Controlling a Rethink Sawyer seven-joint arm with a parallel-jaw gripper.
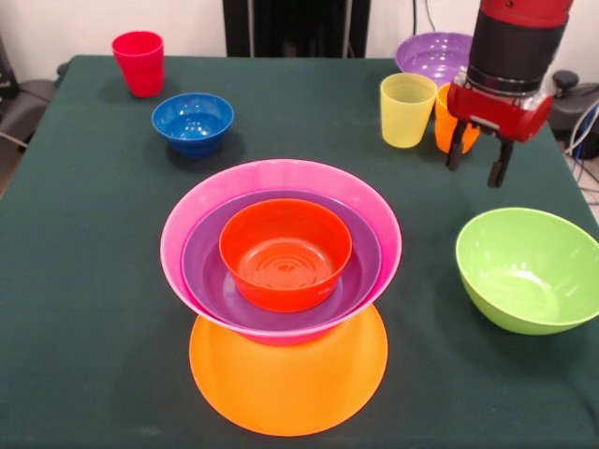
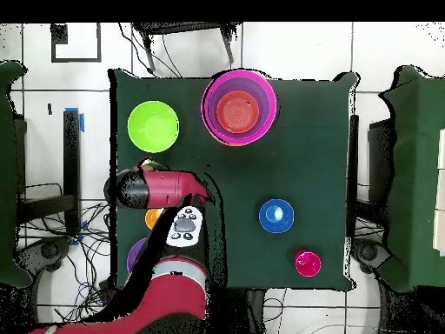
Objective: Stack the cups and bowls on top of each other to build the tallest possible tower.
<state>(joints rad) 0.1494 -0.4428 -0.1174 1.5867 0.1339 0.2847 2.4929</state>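
Your gripper (image 1: 476,159) hangs spread and empty beside the orange cup (image 1: 445,120) and yellow cup (image 1: 407,109). The tower (image 1: 281,281) holds four bowls mid-counter; I judge the green bowl (image 1: 529,269), blue bowl (image 1: 193,123), purple bowl (image 1: 432,55) and red cup (image 1: 138,63) still need stacking.

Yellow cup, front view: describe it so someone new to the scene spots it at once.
Start from the tower, the pink, purple and red-orange bowls nested on an upturned orange bowl mid-table. Look toward the far right of the green tablecloth, just left of the open gripper. The yellow cup stands upright there, translucent and pale, beside the orange cup the gripper partly hides and in front of a purple bowl.
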